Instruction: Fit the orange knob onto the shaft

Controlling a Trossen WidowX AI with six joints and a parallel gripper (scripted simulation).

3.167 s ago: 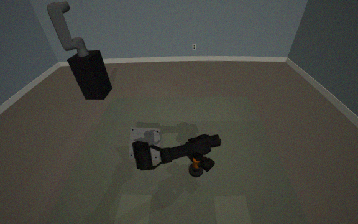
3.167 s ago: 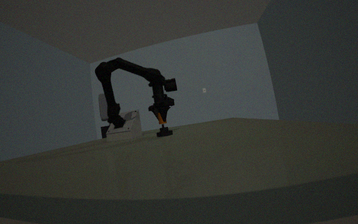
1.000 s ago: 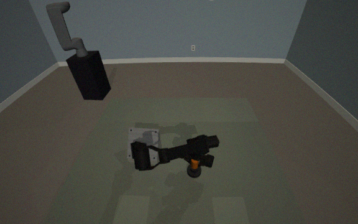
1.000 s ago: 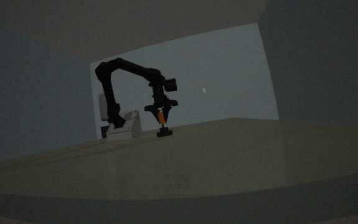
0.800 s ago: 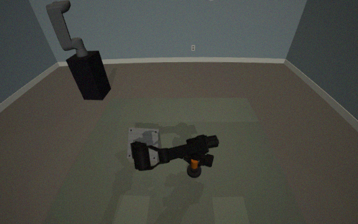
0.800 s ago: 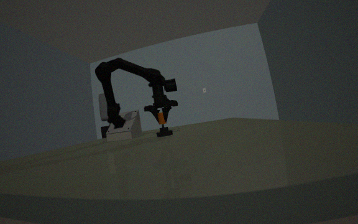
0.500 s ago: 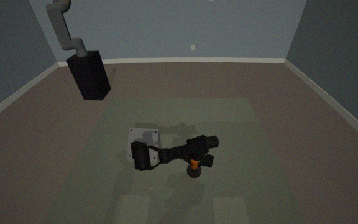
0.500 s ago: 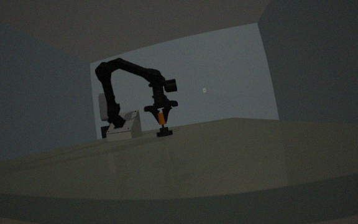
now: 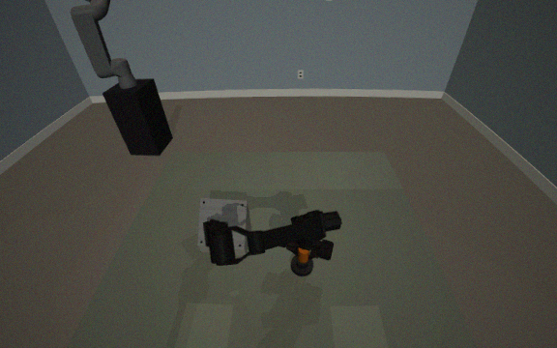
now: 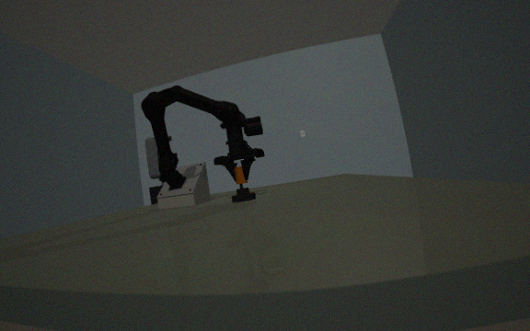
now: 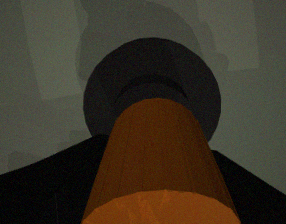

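The orange knob [image 9: 303, 255] [image 10: 240, 175] [image 11: 156, 150] is upright between the fingers of my gripper [image 10: 241, 176], which is shut on it. The round dark pedestal [image 9: 302, 271] [image 10: 244, 198] [image 11: 149, 57] stands on the table under the knob. In the exterior view a short piece of the dark shaft [image 10: 241, 186] shows between the knob's lower end and the pedestal, so the knob sits above the pedestal at about the shaft's top. Whether the shaft's tip is inside the hole cannot be seen. The shaft's flat side and the knob's hole are hidden.
The arm's light grey base block [image 9: 207, 213] [image 10: 176, 201] stands to the left of the pedestal on the greenish table [image 9: 356, 271] [image 10: 329, 239]. A black box [image 9: 138, 121] with a grey jointed post stands far back left in the top view.
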